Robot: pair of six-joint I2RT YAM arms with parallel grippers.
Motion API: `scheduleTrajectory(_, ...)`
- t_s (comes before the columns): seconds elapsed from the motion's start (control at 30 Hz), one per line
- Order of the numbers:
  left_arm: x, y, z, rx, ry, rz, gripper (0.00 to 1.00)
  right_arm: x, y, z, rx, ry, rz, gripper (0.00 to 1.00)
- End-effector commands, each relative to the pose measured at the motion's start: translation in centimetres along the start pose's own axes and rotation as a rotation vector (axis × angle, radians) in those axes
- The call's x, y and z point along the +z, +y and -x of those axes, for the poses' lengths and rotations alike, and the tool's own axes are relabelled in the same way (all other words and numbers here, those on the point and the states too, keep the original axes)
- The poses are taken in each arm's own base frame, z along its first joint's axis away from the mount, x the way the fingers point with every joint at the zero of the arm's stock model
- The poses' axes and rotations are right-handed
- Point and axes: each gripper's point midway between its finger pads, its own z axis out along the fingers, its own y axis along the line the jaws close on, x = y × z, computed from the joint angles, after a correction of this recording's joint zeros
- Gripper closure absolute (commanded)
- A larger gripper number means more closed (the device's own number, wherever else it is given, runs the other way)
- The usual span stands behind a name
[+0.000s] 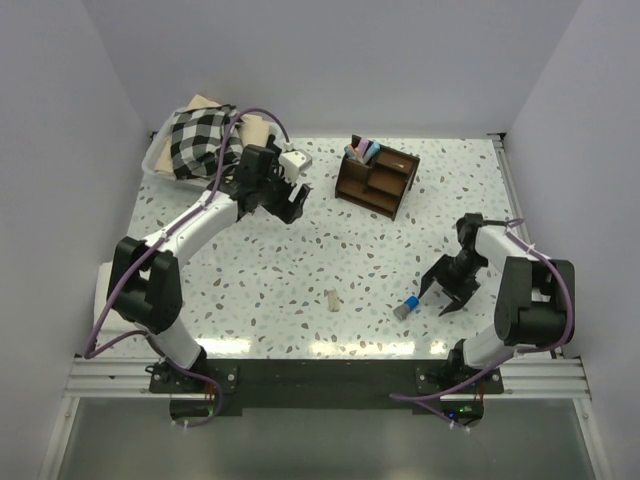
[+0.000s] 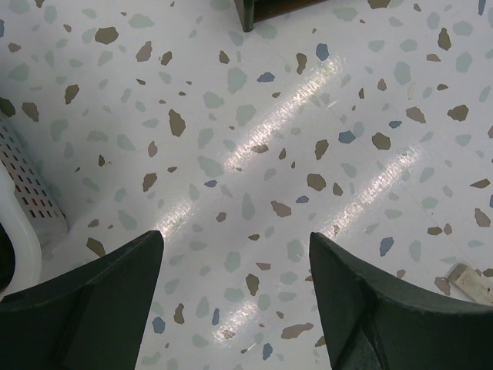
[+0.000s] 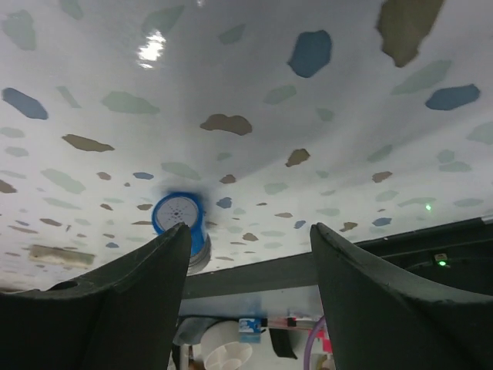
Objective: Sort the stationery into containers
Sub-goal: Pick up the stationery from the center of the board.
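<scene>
In front of the organizer (image 1: pixel 375 178) the counter (image 1: pixel 300 250) is open, broken only by a beige stub (image 1: pixel 333 299) and a blue cylinder (image 1: pixel 407 307) well nearer. Left of the organizer hangs the left hand (image 1: pixel 288 200), a white tub (image 1: pixel 152 162) beyond it. The right hand (image 1: pixel 437 300) crowds the cylinder.

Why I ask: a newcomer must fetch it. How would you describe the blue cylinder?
On the speckled table, look near-right, beside the right gripper. The short blue cylinder lies there. Unlike the beige stub further left, it is blue and round.
</scene>
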Motion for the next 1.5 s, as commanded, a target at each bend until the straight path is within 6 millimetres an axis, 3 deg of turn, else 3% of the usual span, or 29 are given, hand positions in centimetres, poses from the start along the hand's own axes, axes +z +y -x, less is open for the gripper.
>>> scheduleTrajectory(0.0,0.3,0.0,0.0,-0.001,-0.007,-0.011,0.19,0.0,3.6,0.1,0.035,0.045,0.146,0.33)
scheduleTrajectory(0.13,0.3,0.0,0.2,-0.008,-0.012,-0.018,0.2,-0.2,5.1,0.2,0.029,0.054,0.183,0.33)
scheduleTrajectory(0.4,0.4,0.0,0.1,-0.007,-0.007,-0.018,0.2,0.5,5.7,0.1,0.036,0.086,0.191,0.36)
scheduleTrajectory(0.8,1.0,-0.1,-0.3,-0.009,0.01,-0.026,0.2,0.7,9.4,-0.6,0.001,0.139,0.237,0.39)
scheduleTrajectory(1.2,1.7,0.0,-0.3,-0.012,0.02,-0.033,0.2,1.1,9.1,-0.7,0.014,0.144,0.184,0.49)
scheduleTrajectory(1.47,2.2,0.1,0.0,-0.012,0.019,-0.036,0.2,1.3,10.4,-0.6,-0.007,0.156,0.21,0.55)
